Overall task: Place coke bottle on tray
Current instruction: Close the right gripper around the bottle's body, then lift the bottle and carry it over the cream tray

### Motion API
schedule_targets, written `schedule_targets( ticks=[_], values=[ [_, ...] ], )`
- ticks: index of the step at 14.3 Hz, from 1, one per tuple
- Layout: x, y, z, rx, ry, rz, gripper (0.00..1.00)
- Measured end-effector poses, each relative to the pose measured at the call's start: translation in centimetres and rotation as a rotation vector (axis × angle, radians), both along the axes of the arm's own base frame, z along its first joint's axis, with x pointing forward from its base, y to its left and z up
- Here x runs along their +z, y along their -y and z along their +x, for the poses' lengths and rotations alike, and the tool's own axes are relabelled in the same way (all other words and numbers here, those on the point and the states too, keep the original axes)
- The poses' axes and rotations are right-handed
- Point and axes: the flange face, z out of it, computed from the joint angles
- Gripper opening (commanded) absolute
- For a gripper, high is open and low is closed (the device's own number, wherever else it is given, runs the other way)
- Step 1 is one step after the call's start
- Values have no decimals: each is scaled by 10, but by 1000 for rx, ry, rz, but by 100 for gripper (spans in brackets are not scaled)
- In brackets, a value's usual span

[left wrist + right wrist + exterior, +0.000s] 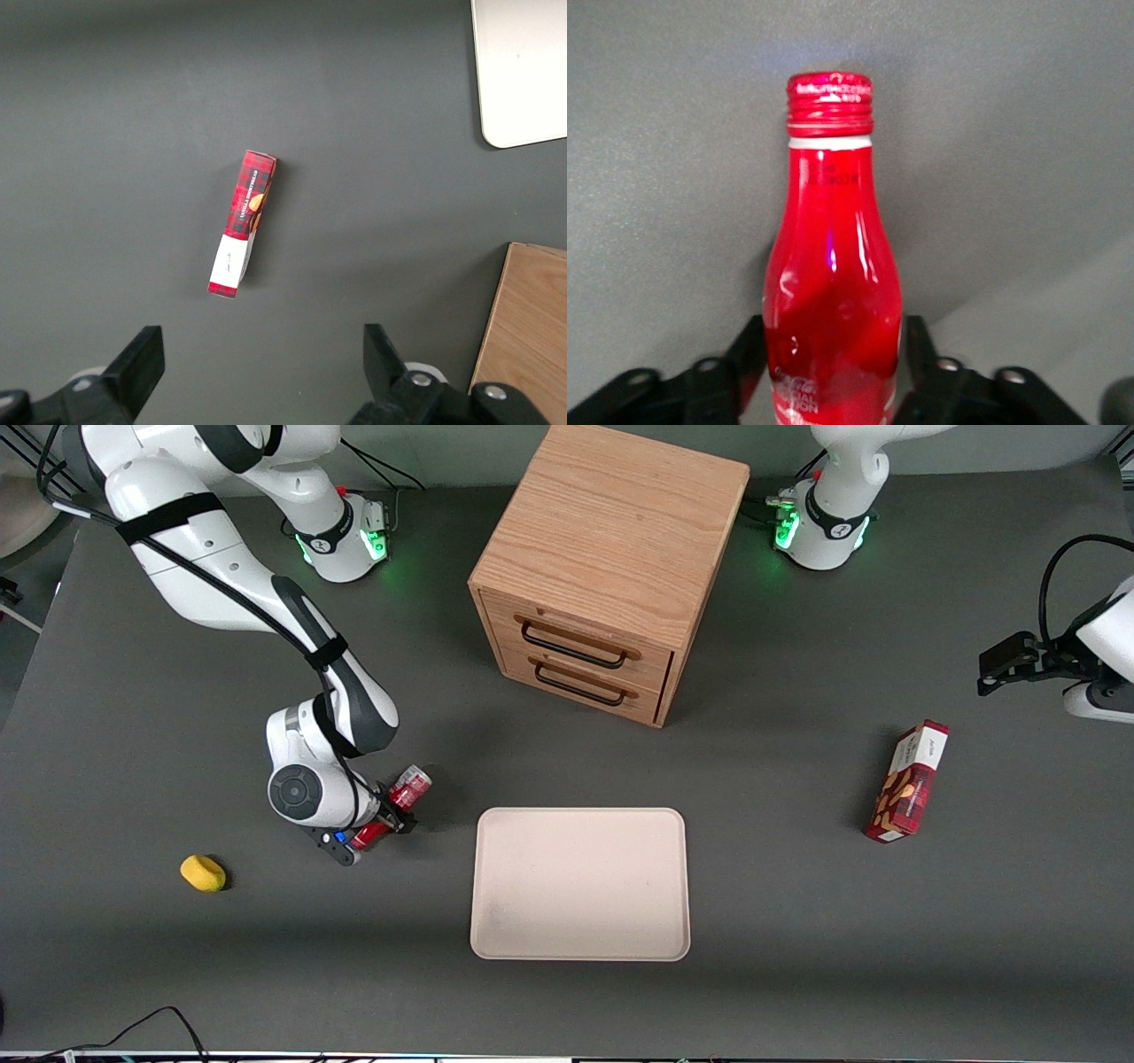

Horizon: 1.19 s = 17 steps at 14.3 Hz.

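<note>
The coke bottle [409,785], red with a red cap, lies slanted between the fingers of my right gripper [388,817], on the table beside the tray, toward the working arm's end. In the right wrist view the bottle [833,266] fills the middle, cap pointing away from the gripper [833,363]. The black fingers [749,354] are on both sides of its body, but the gripper is not yet shut on it. The cream-beige tray [580,883] lies flat and bare, nearer the front camera than the wooden cabinet. One of its corners shows in the left wrist view [523,71].
A wooden two-drawer cabinet [602,567] stands farther from the front camera than the tray. A red-and-white snack box [908,782] lies toward the parked arm's end and shows in the left wrist view [243,223]. A small yellow object [203,872] lies near the working arm.
</note>
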Motion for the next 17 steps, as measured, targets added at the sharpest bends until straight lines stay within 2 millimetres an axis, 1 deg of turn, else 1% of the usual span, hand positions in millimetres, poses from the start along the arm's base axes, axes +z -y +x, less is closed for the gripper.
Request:
schedule_targets(
  ticks=[3,5,6,7,9,12,14,16,17],
  values=[
    [5,0,1,1,8,0,0],
    [13,-1,4,13,25,1,0],
    [22,-1,6,32,40,4,0],
    [38,-1,8,66,55,8,0],
    [82,2,13,162,82,13,0],
    [165,9,21,324,155,22,0],
    [223,9,28,408,187,23,0],
    [278,-1,37,470,216,33,0],
    [299,-12,40,496,238,45,0]
  ],
)
